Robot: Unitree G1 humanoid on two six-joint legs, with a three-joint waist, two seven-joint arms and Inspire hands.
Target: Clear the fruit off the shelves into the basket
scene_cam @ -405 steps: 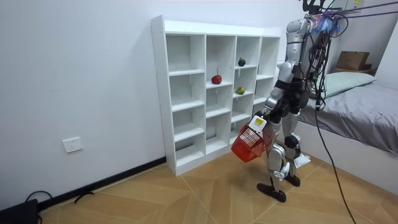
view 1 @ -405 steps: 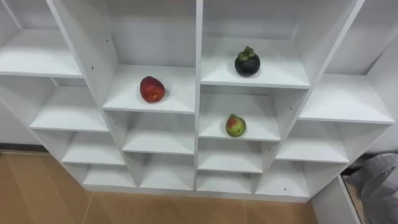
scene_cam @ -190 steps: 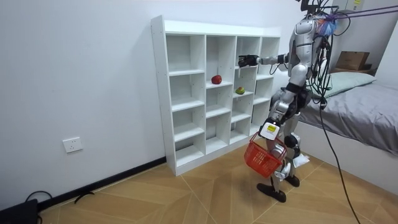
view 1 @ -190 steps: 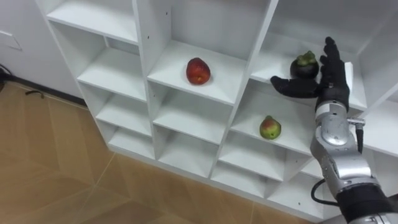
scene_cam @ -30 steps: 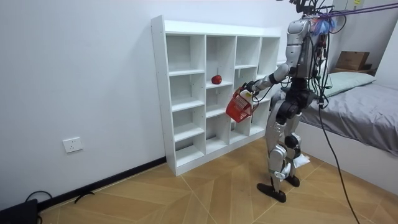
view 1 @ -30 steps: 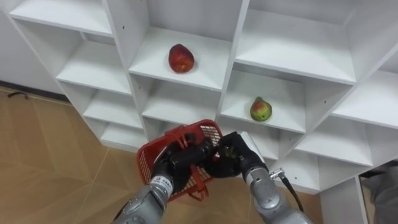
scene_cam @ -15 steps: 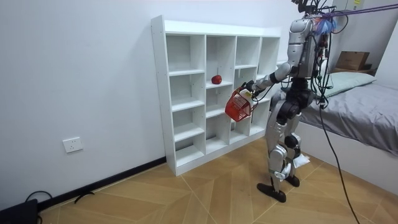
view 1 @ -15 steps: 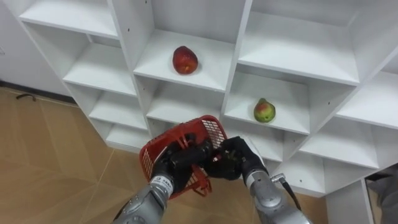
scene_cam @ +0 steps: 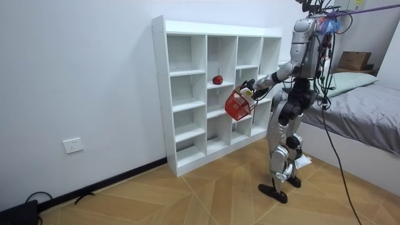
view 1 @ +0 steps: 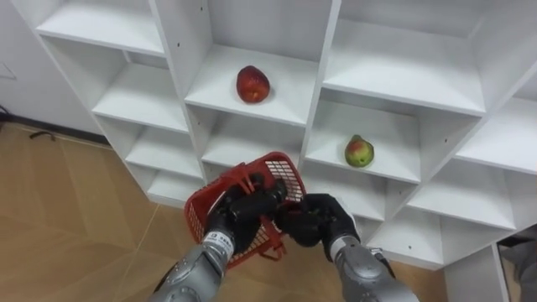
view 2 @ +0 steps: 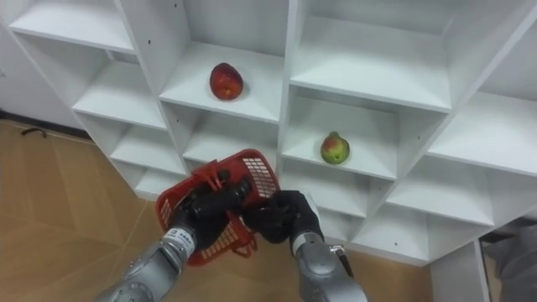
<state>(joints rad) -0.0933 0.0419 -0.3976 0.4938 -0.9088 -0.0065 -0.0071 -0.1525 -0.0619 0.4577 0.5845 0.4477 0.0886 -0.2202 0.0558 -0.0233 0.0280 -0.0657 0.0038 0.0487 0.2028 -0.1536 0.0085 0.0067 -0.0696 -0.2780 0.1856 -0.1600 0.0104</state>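
My left hand (view 1: 242, 215) is shut on the handle of a red mesh basket (view 1: 284, 174), held up in front of the white closet (view 1: 329, 80). My right hand (view 1: 317, 222) is curled tight at the basket's right rim, touching the left hand. It seems to close round a dark mangosteen, mostly hidden by the fingers. A red fruit (view 1: 252, 84) lies on an upper shelf. A green-red pear (view 1: 358, 151) stands one shelf lower, to the right. In the room view I stand facing the closet (scene_cam: 187, 94) with the basket (scene_cam: 237, 105) at shelf height.
Wooden floor (view 1: 67, 218) lies below the closet at the left. A bed (scene_cam: 365, 119) stands behind me at the room view's right. A grey bundle (view 1: 524, 260) shows at the lower right edge.
Both hands and the basket have risen a little toward the shelves. The right hand stays curled at the rim. The view has shifted slightly.
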